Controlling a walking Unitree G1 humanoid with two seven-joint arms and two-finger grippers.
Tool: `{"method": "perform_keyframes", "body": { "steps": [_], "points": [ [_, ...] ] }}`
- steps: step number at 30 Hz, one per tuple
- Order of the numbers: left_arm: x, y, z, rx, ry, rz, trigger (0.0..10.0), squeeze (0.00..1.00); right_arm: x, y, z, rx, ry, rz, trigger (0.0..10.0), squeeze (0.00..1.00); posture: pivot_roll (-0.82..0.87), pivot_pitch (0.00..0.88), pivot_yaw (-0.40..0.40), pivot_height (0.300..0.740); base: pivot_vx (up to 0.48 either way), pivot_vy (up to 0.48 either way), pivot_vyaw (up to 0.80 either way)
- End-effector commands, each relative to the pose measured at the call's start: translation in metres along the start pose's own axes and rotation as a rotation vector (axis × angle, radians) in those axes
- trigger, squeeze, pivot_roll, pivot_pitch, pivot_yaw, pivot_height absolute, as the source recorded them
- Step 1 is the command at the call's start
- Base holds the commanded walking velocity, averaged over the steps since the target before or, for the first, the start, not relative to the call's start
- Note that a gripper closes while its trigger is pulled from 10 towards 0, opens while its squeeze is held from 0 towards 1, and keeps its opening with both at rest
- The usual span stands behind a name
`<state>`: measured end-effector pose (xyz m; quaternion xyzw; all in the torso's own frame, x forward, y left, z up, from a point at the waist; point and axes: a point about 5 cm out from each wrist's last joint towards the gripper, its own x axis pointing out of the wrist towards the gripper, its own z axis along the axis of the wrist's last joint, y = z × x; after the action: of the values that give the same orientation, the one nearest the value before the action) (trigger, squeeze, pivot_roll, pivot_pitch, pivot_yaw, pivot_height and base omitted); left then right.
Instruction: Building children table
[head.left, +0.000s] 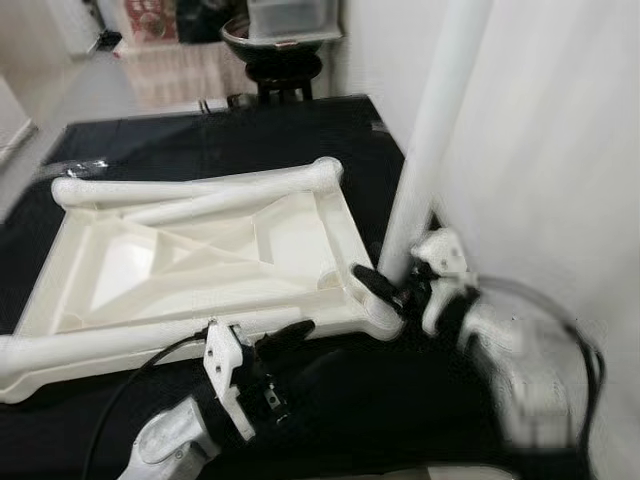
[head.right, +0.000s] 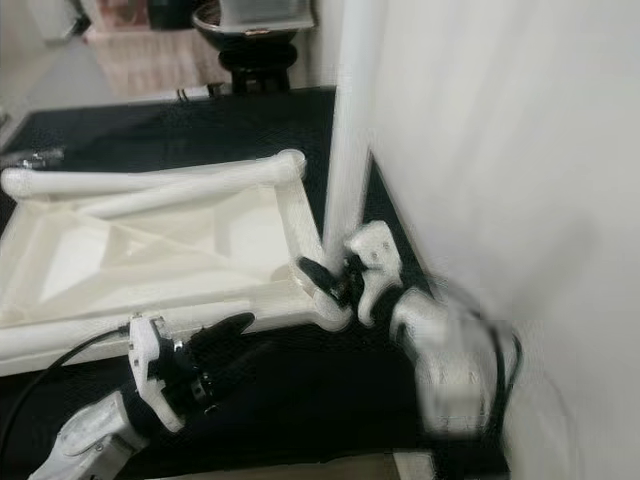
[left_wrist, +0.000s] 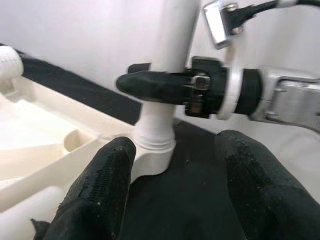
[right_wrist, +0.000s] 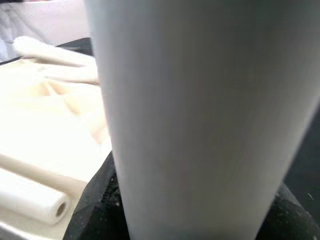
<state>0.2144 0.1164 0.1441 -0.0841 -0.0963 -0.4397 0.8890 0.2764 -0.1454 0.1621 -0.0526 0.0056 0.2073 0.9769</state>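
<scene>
The upright table leg (head.left: 425, 150), its long axis vertical and its foot seated in the near right corner of the upturned tabletop (head.left: 200, 255), is pinched low by the right gripper (head.left: 385, 290), while the left gripper (head.left: 290, 335), spread and empty, is held just beside that corner.

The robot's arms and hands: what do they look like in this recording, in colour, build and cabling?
Both arms are silver metal. Each ends in a hand with two long black fingers: the left hand carries a white bracket plate behind its fingers, with a black cable looping from it; the right hand has a white housing and a dark cable arcing over its silver forearm. The left wrist view shows the finger pads as rough, textured black.
</scene>
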Motion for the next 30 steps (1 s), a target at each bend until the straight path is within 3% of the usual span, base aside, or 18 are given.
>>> {"method": "perform_keyframes", "body": {
  "steps": [1,3,4,9,10,18,19,20,25,26,27,28,30],
  "points": [
    [-0.002,0.000,-0.002,-0.013,0.019,-0.016,10.0,0.00,-0.005,0.006,-0.034,0.029,0.188,0.008,0.0,0.00,-0.08,0.156,0.034,0.740,0.000,0.000,0.00],
    [-0.002,0.000,-0.003,-0.007,0.024,-0.018,10.0,0.00,-0.001,0.008,-0.032,0.016,0.180,0.026,0.0,0.00,-0.08,0.151,0.032,0.740,0.000,0.000,0.00],
    [-0.003,-0.001,-0.004,0.009,0.029,-0.008,10.0,0.00,0.003,0.009,-0.032,0.006,0.179,0.031,10.0,0.00,-0.08,0.142,0.031,0.740,0.000,0.000,0.00],
    [-0.004,-0.001,-0.004,0.021,0.032,-0.001,10.0,0.00,0.005,0.011,-0.032,-0.002,0.180,0.036,10.0,0.00,-0.07,0.136,0.032,0.740,0.000,0.000,0.00],
    [-0.007,-0.002,-0.006,0.072,0.062,0.044,10.0,0.00,0.015,0.002,-0.018,0.002,0.085,0.117,10.0,1.00,-0.07,0.122,0.038,0.740,0.000,0.000,0.00],
    [-0.013,-0.004,-0.008,0.119,0.106,0.100,10.0,0.00,0.027,-0.020,0.015,-0.009,-0.055,0.305,10.0,0.98,-0.06,0.117,0.044,0.740,0.000,0.000,0.00],
    [-0.013,-0.003,-0.009,0.129,0.109,0.107,10.0,0.00,0.026,-0.023,0.026,-0.095,-0.065,0.387,10.0,0.00,-0.06,0.116,0.044,0.740,0.000,0.000,0.00],
    [-0.013,-0.003,-0.009,0.129,0.109,0.107,10.0,0.00,0.026,-0.023,0.026,-0.095,-0.065,0.387,10.0,0.00,-0.06,0.116,0.044,0.740,0.000,0.000,0.00],
    [-0.009,-0.002,-0.011,0.122,0.097,0.113,10.0,0.00,0.022,-0.036,0.044,-0.234,-0.019,0.612,10.0,0.00,-0.04,0.118,0.031,0.740,0.000,0.000,0.00],
    [-0.008,-0.002,-0.011,0.111,0.091,0.112,10.0,0.00,0.023,-0.041,0.046,-0.245,-0.004,0.661,7.6,0.00,-0.04,0.117,0.026,0.740,0.000,0.000,0.00],
    [-0.008,-0.002,-0.011,0.111,0.091,0.112,10.0,0.00,0.023,-0.041,0.046,-0.245,-0.004,0.661,7.6,0.00,-0.04,0.117,0.026,0.740,0.000,0.000,0.00],
    [-0.007,-0.002,-0.012,0.099,0.086,0.112,10.0,0.00,0.025,-0.047,0.046,-0.256,0.013,0.688,0.9,0.00,-0.04,0.119,0.027,0.740,0.000,0.000,0.00],
    [-0.006,-0.002,-0.012,0.094,0.085,0.112,10.0,0.00,0.027,-0.051,0.046,-0.259,0.022,0.705,0.9,0.00,-0.04,0.119,0.027,0.740,0.000,0.000,0.00]
  ]
}}
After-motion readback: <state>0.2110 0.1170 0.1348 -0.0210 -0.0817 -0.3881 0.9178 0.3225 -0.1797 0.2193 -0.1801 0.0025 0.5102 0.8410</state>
